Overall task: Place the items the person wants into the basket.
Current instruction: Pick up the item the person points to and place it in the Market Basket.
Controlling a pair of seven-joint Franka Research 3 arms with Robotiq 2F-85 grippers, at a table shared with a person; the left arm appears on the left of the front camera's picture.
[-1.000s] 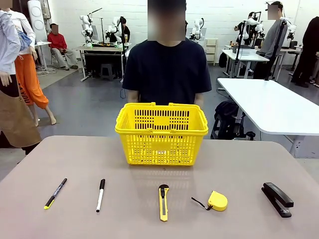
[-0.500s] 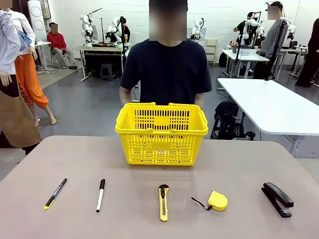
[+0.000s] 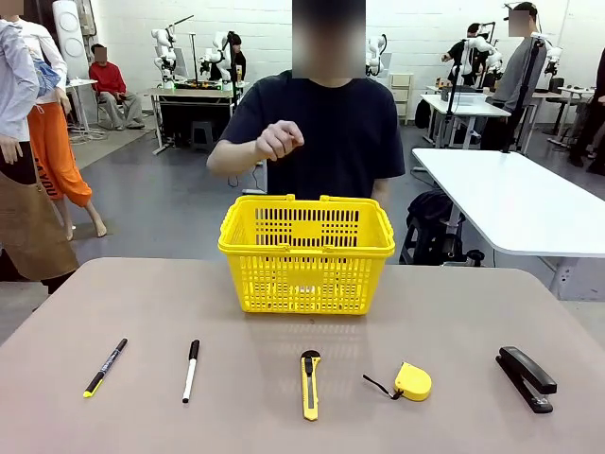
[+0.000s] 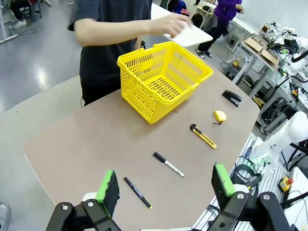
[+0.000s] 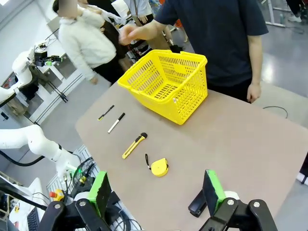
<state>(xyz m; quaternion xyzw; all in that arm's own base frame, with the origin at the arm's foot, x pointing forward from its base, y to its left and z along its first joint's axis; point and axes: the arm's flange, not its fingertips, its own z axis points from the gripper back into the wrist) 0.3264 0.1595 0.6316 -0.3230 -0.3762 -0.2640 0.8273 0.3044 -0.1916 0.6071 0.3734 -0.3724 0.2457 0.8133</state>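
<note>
You're seeing only the person [image 3: 331, 132] moving: one hand [image 3: 279, 142], down behind the basket [image 3: 306, 252] a second ago, is coming up to chest height above it, fingers loosely curled, elbow swinging out toward picture left.

No readable text, label, brand or number; nothing legible on basket [image 3: 306, 274] or utility knife [image 3: 309, 388].

My left pincer [image 4: 164, 182]: black jointed fingers, bolts at pivots, green pads [image 4: 109, 188]. My right pincer [image 5: 156, 191]: same colours.
</note>
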